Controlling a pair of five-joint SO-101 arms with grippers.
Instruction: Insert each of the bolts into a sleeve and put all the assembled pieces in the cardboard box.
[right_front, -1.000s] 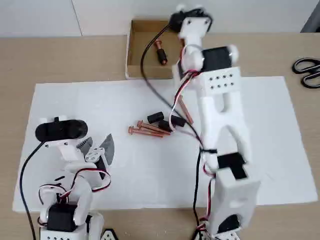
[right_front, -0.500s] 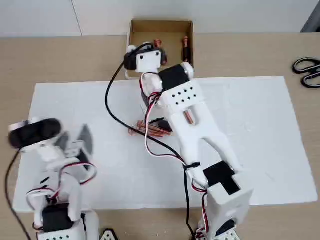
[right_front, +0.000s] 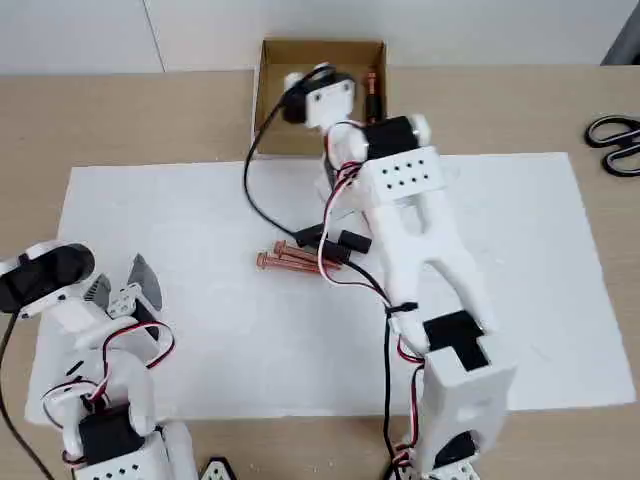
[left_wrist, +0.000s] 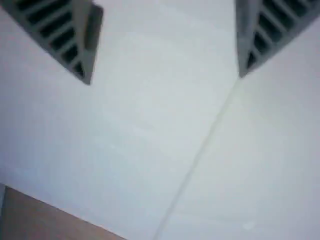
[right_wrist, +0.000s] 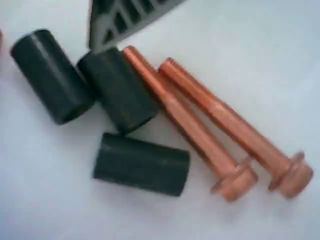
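Left gripper (right_front: 130, 285), jaws apart, has drawn back toward the left edge of the white paper (right_front: 200, 200), well apart from two loose bolts (right_front: 295, 258) lying mid-sheet just beside black sleeves (right_wrist: 117, 90). Above these hangs the right gripper (right_wrist: 117, 25), swung back from the cardboard box (right_front: 300, 44); whether it is open cannot be told. An assembled piece (right_front: 372, 95) lies along the box's right wall.

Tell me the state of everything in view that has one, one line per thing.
Cardboard box: open, an assembled piece visible inside.
Bolts: loose on the paper, unsleeved.
Sleeves: lying down, no bolt in them.
Left end effector: open, holding nothing.
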